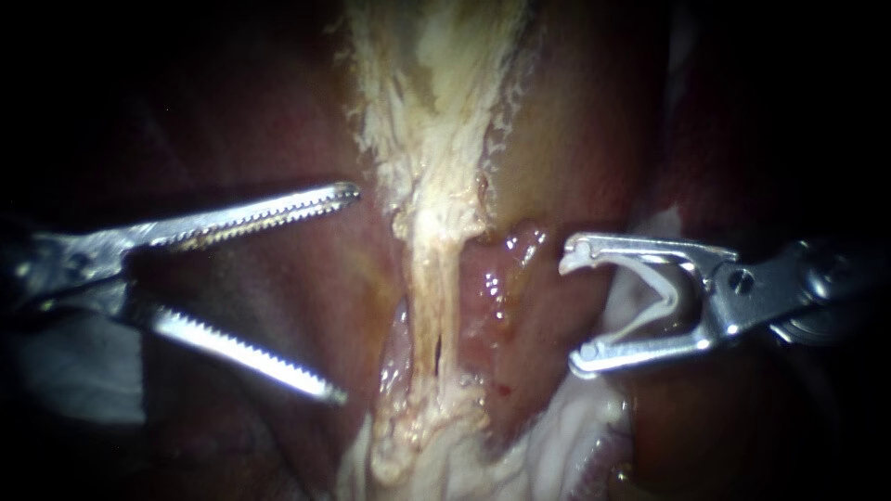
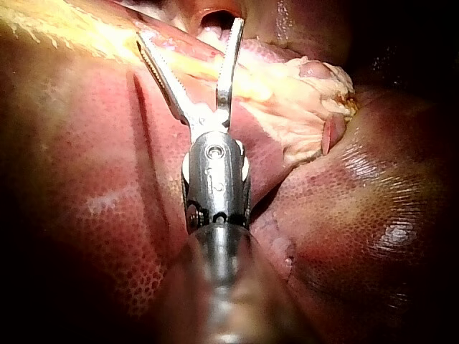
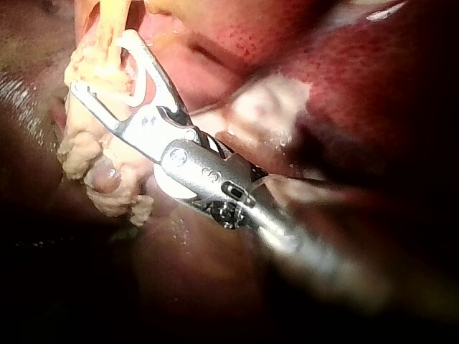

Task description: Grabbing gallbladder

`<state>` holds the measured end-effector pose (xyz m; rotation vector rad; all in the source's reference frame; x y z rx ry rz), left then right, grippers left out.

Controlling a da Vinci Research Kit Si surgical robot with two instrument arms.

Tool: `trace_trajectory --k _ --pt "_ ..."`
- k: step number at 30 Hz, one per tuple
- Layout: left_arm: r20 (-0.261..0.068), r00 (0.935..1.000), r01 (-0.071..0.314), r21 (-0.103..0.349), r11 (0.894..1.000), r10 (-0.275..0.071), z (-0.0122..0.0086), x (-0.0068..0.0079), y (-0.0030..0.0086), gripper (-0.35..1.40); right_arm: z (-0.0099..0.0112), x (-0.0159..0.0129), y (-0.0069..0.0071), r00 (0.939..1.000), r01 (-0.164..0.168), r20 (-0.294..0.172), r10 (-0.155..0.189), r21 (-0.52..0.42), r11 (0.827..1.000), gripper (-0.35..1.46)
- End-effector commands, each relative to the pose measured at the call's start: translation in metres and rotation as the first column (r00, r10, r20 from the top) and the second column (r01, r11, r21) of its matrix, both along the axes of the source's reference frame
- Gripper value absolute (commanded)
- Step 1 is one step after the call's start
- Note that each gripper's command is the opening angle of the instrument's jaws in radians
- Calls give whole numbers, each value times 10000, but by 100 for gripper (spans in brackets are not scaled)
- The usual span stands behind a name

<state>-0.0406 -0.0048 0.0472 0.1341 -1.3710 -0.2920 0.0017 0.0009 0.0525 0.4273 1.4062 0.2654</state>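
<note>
Silver left instrument [image 1: 345, 295], its toothed jaws gaping wide and holding nothing, hangs over dark red liver [image 1: 278, 297]. Silver right instrument [image 1: 573, 308] has its jaws spread around a white V-shaped clip [image 1: 666, 289], one leg against each jaw. Between them lie a pale yellow fibrous strand [image 1: 436, 232] and the smooth tan-pink gallbladder [image 1: 552, 167], ungripped

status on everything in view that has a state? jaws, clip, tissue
Left instrument: jaws wide open, gripping nothing.
Right instrument: jaws spread, both bearing on a white clip seated between them.
White clip: open, carried in the right jaws, not on any tissue.
Pale tissue strip: ungripped, lying between the two instruments.
</note>
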Motion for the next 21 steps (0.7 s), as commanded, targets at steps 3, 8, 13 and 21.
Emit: trace_trajectory --k 3,8,13,21 --pt "-105 9998 140 -83 9999 -140 1 -1 0 89 0 0 0 10000 0 -3 0 0 10000 59" --pt "-453 9925 1180 1117 9867 -1136 4 -4 2 99 0 0 0 10000 1 -3 -1 0 10000 59" --pt "-740 9786 2035 2046 9574 -1922 11 -14 9 96 0 0 0 10000 1 -2 -1 0 10000 59" --pt "-1629 9523 2991 3314 8948 -2580 23 -38 21 79 0 0 0 10000 3 -1 -3 -1 10000 59"
